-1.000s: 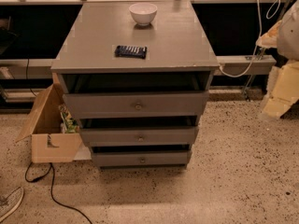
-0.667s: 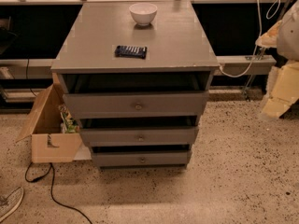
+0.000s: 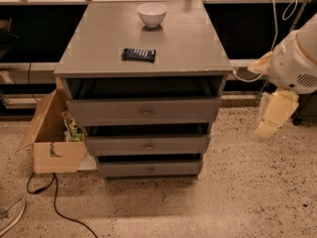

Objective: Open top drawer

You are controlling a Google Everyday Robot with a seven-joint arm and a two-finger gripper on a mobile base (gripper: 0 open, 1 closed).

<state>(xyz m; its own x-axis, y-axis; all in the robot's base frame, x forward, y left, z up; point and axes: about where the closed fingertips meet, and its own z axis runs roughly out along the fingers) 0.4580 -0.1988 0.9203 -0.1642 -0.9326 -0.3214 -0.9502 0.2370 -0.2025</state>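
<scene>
The top drawer [image 3: 109,111] is the widest grey drawer of the cabinet [image 3: 148,38]. It has a small round knob [image 3: 146,114] at its centre. Its front stands out from the cabinet, with a dark gap showing above it under the cabinet top. My arm, white and cream, is at the right edge of the view. My gripper [image 3: 271,119] hangs at its lower end, to the right of the cabinet at about the top drawer's height, well apart from the knob and holding nothing that I can see.
Two narrower grey drawers [image 3: 147,145] [image 3: 149,168] sit below, each slightly out. A white bowl [image 3: 151,14] and a dark flat packet [image 3: 139,54] lie on the cabinet top. An open cardboard box [image 3: 49,138], a black cable [image 3: 54,202] and a shoe [image 3: 10,216] are on the floor at the left.
</scene>
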